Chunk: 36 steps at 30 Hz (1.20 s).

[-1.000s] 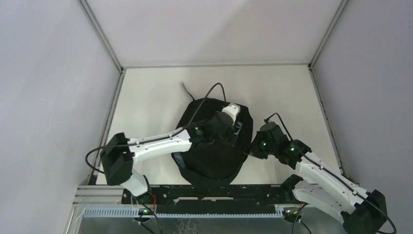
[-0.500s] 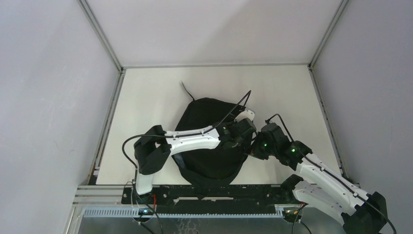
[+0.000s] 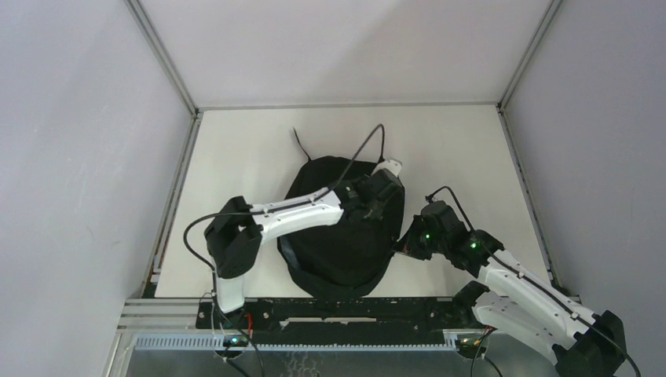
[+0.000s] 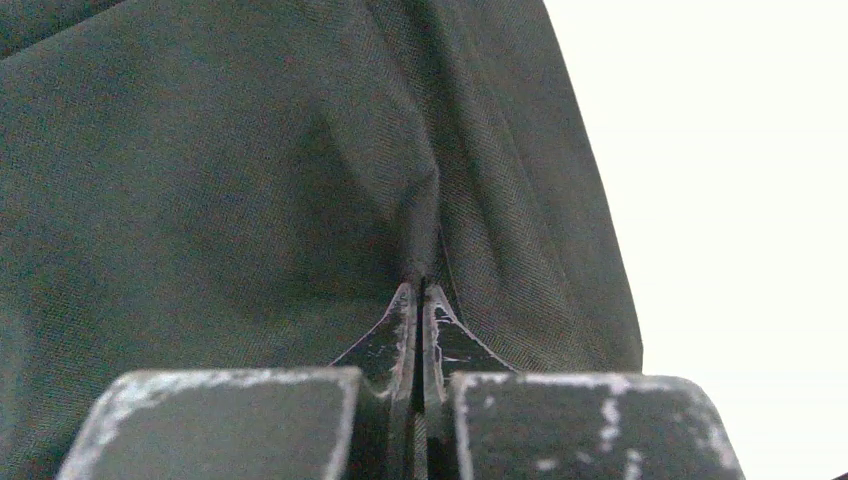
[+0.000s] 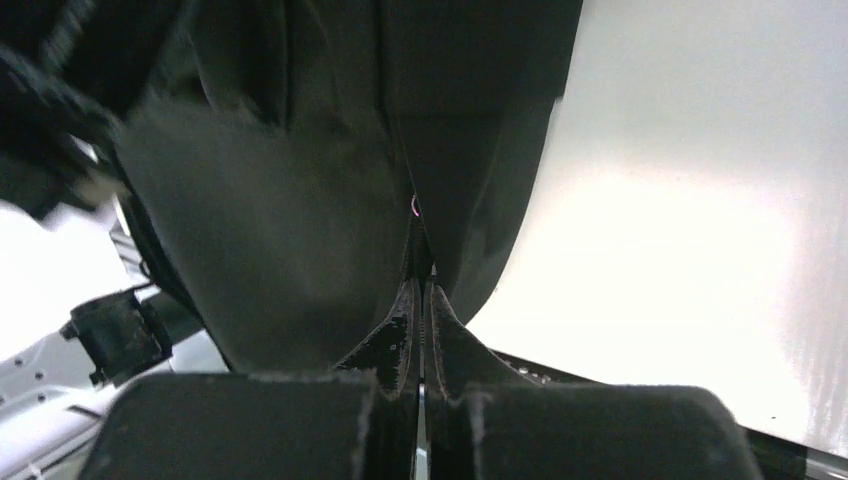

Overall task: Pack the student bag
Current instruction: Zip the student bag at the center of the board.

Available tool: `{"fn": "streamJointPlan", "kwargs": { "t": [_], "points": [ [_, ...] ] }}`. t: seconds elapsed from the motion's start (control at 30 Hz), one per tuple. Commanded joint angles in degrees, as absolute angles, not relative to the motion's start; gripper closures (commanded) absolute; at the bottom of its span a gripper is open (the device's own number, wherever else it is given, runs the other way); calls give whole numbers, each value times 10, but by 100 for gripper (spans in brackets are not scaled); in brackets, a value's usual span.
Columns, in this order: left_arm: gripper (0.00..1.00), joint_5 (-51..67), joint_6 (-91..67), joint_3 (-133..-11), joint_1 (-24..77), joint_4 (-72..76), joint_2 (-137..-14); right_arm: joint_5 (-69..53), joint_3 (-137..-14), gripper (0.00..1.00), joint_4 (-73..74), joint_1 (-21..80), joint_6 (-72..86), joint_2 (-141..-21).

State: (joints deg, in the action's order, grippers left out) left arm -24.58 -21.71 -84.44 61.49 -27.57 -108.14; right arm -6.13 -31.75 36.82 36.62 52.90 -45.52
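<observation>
The white table [image 3: 251, 149] fills the floor of the walled cell. The student bag [image 3: 345, 236] lies flat on it, slightly right of the middle and close to the near edge. It is a dark, soft, rounded shape, with its narrower end toward the far wall. The left arm [image 3: 298, 216] reaches from its base across the top of the bag toward the far right part. The right arm [image 3: 510, 275] stretches in from the lower right and ends at the bag's right edge. In its own wrist view, the left gripper [image 4: 420, 292] has its two fingers pressed together on a raised fold of the bag's cloth, which puckers upward from the tips. Bare table shows just to the right of that fold. The right gripper [image 5: 418, 240] is likewise pinched tight on a ridge of black fabric at the bag's side, with pale table to its right and the bag hanging dark to its left. A thin black strap [image 3: 298, 144] trails from the bag's far end onto the table.
</observation>
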Motion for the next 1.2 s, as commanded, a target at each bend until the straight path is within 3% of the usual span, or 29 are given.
{"fn": "streamJointPlan", "kwargs": {
  "t": [0.0,0.2,0.57,0.6,0.63,0.7,0.77,0.9,1.03,1.17],
  "points": [
    [100,-188,-235,-896,544,-238,-1034,-83,-317,100,357,398,544,-428],
    [100,-158,-240,-955,488,-240,-1075,-71,-316,100,349,469,549,-441],
    [100,-76,-261,-1063,429,-258,-1122,-117,-352,100,199,641,496,-555],
    [100,-62,-259,-1057,428,-256,-1112,-110,-360,94,213,638,490,-558],
    [94,-45,-255,-1048,429,-254,-1102,-102,-365,78,229,631,484,-553],
    [74,-38,-250,-1025,428,-250,-1071,-83,-366,50,254,609,478,-523],
    [61,-43,-245,-999,428,-249,-1032,-69,-366,34,281,575,469,-486],
    [56,-54,-254,-899,436,-223,-913,-68,-358,24,289,472,471,-430],
    [55,-74,-285,-773,482,-198,-813,-150,-324,25,241,335,520,-428],
    [53,-90,-313,-693,554,-196,-757,-213,-298,25,175,274,547,-470]
  ]
}}
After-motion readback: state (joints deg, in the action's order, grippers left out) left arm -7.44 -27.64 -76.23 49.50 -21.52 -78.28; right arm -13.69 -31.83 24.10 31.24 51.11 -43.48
